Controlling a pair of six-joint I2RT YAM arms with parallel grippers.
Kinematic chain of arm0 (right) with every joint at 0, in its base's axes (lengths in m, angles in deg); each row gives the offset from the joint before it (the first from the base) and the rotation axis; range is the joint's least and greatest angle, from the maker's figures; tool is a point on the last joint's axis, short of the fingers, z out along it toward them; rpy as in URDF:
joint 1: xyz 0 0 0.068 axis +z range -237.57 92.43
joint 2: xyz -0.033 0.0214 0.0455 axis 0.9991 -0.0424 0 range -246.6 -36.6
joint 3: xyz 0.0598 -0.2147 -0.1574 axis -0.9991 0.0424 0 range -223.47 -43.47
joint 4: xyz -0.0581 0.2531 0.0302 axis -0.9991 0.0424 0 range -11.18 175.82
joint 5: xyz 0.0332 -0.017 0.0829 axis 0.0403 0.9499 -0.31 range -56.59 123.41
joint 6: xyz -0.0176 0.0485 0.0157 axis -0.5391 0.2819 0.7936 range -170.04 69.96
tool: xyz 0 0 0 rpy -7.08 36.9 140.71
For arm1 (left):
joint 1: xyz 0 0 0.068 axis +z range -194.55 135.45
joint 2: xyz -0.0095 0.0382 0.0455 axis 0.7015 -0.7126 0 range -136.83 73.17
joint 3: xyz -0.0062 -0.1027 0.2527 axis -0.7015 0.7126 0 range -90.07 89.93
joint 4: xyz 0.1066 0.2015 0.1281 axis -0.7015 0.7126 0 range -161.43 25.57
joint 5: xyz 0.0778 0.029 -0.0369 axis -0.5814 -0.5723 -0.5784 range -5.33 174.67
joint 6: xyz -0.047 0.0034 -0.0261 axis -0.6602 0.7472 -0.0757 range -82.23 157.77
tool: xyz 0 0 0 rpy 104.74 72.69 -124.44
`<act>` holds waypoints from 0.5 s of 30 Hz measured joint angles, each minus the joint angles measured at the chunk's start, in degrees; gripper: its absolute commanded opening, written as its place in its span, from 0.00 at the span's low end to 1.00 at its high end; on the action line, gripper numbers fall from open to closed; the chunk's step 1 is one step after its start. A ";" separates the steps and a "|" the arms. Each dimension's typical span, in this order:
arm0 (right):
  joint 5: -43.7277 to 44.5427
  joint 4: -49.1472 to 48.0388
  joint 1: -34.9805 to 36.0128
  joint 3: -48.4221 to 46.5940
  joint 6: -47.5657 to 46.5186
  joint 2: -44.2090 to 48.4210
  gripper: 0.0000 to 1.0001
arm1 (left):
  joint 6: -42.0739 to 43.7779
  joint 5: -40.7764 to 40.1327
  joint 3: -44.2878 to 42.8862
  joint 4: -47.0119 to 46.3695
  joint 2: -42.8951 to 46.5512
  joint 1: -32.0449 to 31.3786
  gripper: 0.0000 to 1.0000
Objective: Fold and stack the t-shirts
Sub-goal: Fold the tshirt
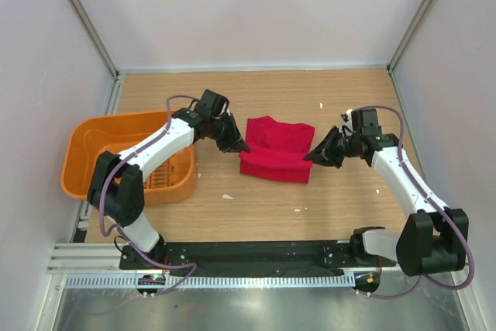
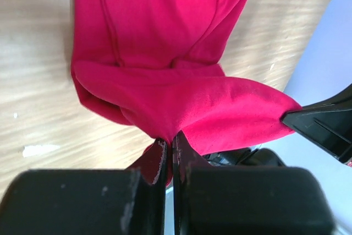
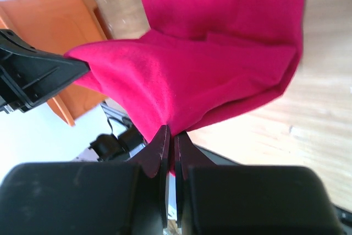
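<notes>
Overhead view, with both wrist views. I count one orange basket (image 1: 93, 133), standing at the left side of the table (image 1: 349, 91). The part of its inside that I can see is bare slotted orange plastic, and the left arm (image 1: 147, 153) crosses above its right side.

I count one red t-shirt (image 1: 275, 149). It lies partly on the table near the middle, its gripped edge held up in the air, right of the basket and apart from it, between the two grippers.

The left gripper (image 1: 242, 147) meets the shirt's left edge. In its wrist view the fingers (image 2: 157, 160) are clenched on a pinch of red cloth. The right gripper (image 1: 311, 156), at the end of the right arm (image 1: 399, 176), meets the shirt's right edge. Its fingers (image 3: 159, 149) are likewise clamped on the fabric. In each wrist view the front fold stretches across to the other gripper's tip.

I see several small white specks (image 1: 227, 196) scattered on the wood.
</notes>
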 measured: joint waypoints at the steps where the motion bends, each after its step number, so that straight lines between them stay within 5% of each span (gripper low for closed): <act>1: 0.00 -0.63 -0.11 -1.20 -0.09 -1.36 0.01 | 0.15 0.28 -1.27 0.17 -0.90 0.50 0.00; 15: -0.50 -5.14 -3.58 -9.60 -0.61 -13.99 0.01 | 1.88 3.96 -18.64 0.79 -15.91 3.65 0.00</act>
